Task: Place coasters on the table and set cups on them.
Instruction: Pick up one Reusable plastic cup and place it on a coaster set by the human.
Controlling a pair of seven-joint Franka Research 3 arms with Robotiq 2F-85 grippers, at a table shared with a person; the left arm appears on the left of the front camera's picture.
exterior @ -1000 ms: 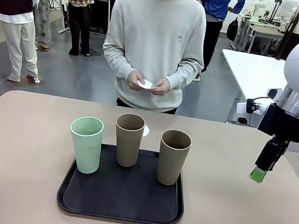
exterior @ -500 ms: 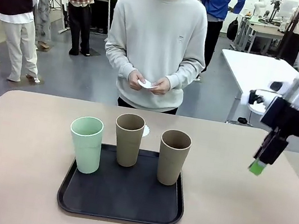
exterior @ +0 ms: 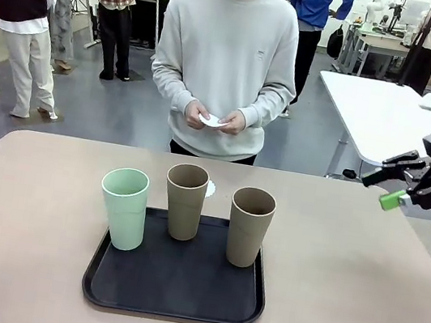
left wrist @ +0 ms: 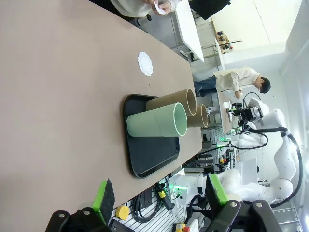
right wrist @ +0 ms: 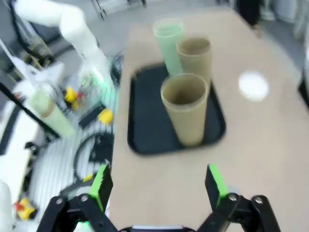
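Observation:
Three cups stand on a black tray (exterior: 178,291): a mint one (exterior: 123,207) at left and two brown ones (exterior: 184,201) (exterior: 249,226). One white coaster (exterior: 210,188) lies on the beige table (exterior: 28,206) behind the middle cup; the person's hands hold more coasters (exterior: 212,121). My right gripper (exterior: 381,190) hangs open above the table's far right edge, fingers pointing left. The blurred right wrist view shows its gripper (right wrist: 158,186) open, facing the cups (right wrist: 186,108) and coaster (right wrist: 253,85). My left gripper (left wrist: 159,193) is open, off the table's side, looking at the mint cup (left wrist: 157,126) and coaster (left wrist: 145,64).
The person stands at the far edge of the table, mid-picture. A white table (exterior: 372,104) stands behind at the right. Bare tabletop lies to either side of the tray (left wrist: 152,159) and beyond it.
My right gripper has risen and swung from pointing down over the right side of the table to pointing sideways, higher and farther back. Cups, coaster and person have stayed put.

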